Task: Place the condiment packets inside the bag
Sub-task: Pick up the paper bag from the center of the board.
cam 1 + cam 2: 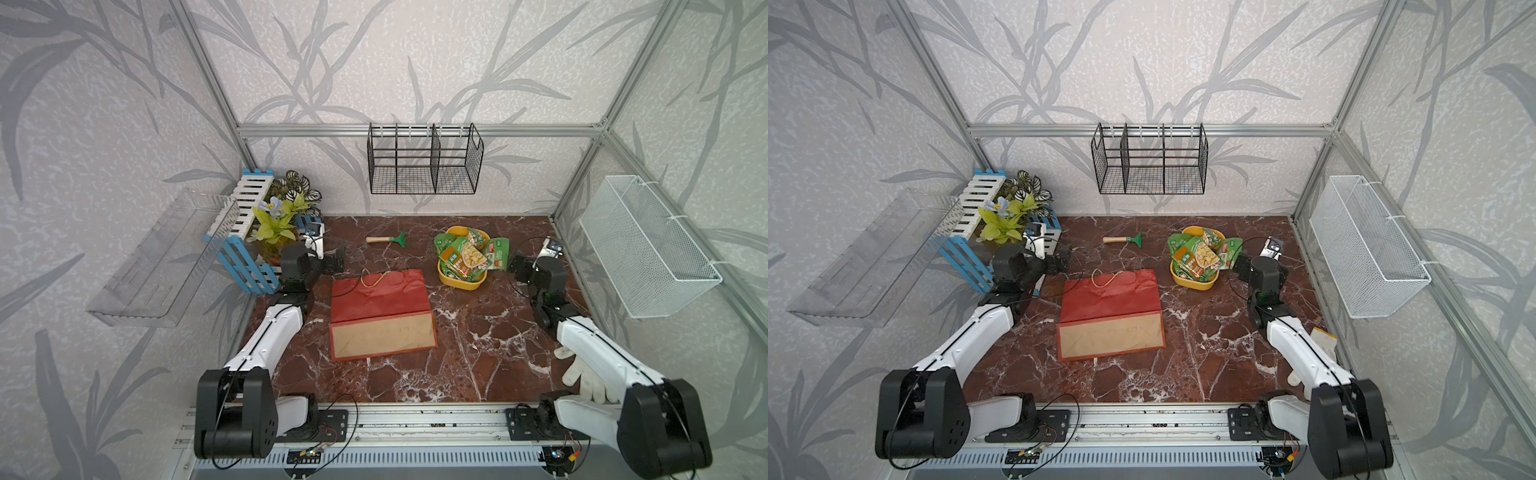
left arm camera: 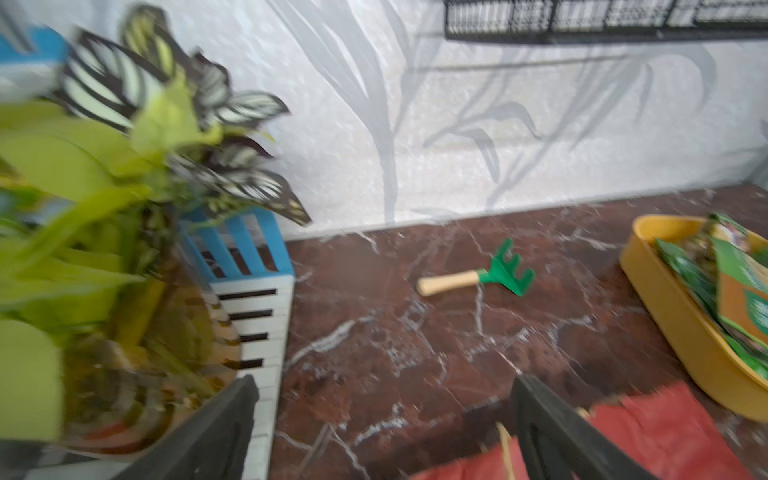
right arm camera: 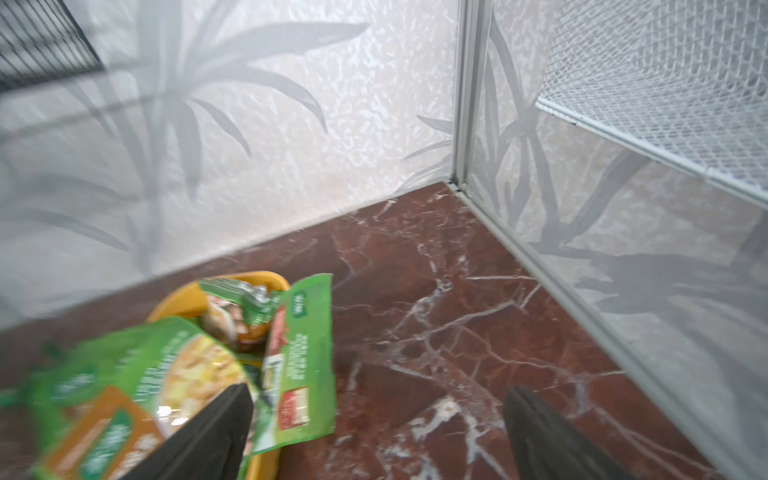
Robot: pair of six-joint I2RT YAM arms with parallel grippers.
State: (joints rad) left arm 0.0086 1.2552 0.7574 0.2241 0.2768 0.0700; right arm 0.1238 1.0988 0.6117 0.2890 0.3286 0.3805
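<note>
Mounting rail (image 1: 415, 419) nearest in a top view; beyond, the bag (image 1: 378, 299) lies collapsed on the bench (image 1: 478, 353), condiment packets (image 1: 465, 253) heaped in a yellow tub (image 1: 461, 284). Left wrist view: left gripper (image 2: 386, 386) gapes empty by the bag's handles. Right wrist view shows the right gripper (image 3: 378, 392), open, beside an overhanging packet; a nudge could spill it.

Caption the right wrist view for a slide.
Open right gripper beside the packets piled in the tub.
</note>
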